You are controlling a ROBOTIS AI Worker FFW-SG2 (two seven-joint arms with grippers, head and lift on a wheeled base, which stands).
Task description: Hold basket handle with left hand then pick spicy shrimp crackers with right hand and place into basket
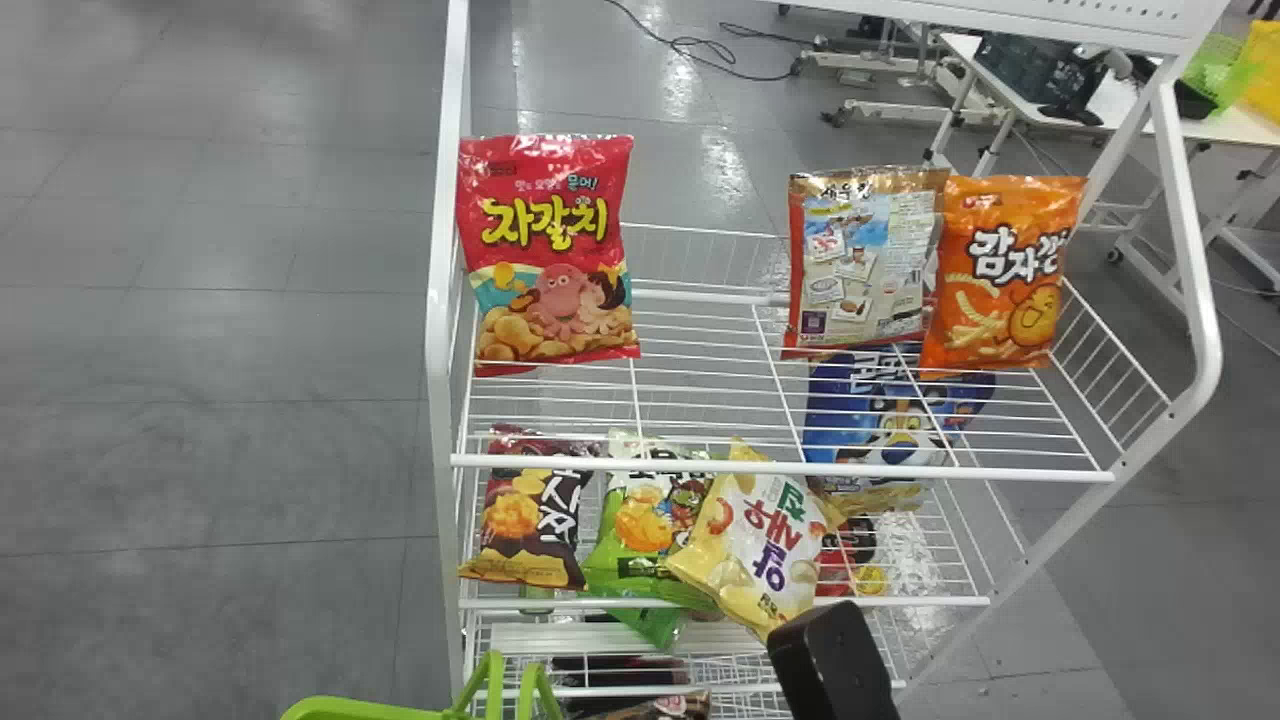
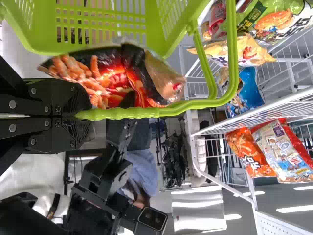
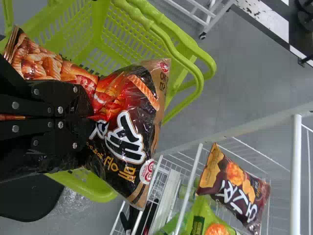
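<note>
Clock positions are read from the centre of the head view.

Item: left gripper (image 2: pixel 83 116), jaws closed on the basket handle (image 2: pixel 132 112).

Item: basket (image 1: pixel 350 710), lime-green plastic, slotted walls, at seven o'clock on the bottom edge.

Item: corn-brown snack bag (image 1: pixel 530 525), dark with a yellow base, at seven o'clock, lower tier of the wire rack (image 1: pixel 700 467).

Item: octopus snack bag (image 1: pixel 550 250), red, upright at eleven o'clock, top tier.

Item: green-and-white snack bag (image 1: pixel 642 525), at six o'clock, lower tier, just beside the next bag.

Item: spicy shrimp crackers (image 3: pixel 127 122), one black-and-red bag with tan ends, above the basket and pinched between the jaws of the right gripper (image 3: pixel 88 117).

Item: cream-yellow snack bag (image 1: pixel 765 545), tilted, at five o'clock, lower tier.

Item: right arm (image 1: pixel 838 665), black, at five o'clock on the bottom edge.

Item: tan-and-red snack bag (image 1: pixel 865 265), printed back outward, upright at two o'clock, top tier.

Item: tiger-mascot cereal bag (image 1: pixel 900 425), blue, below the top wires, between three and four o'clock.

Item: potato snack bag (image 1: pixel 1005 280), orange, upright between two and three o'clock, touching the tan-and-red bag.
</note>
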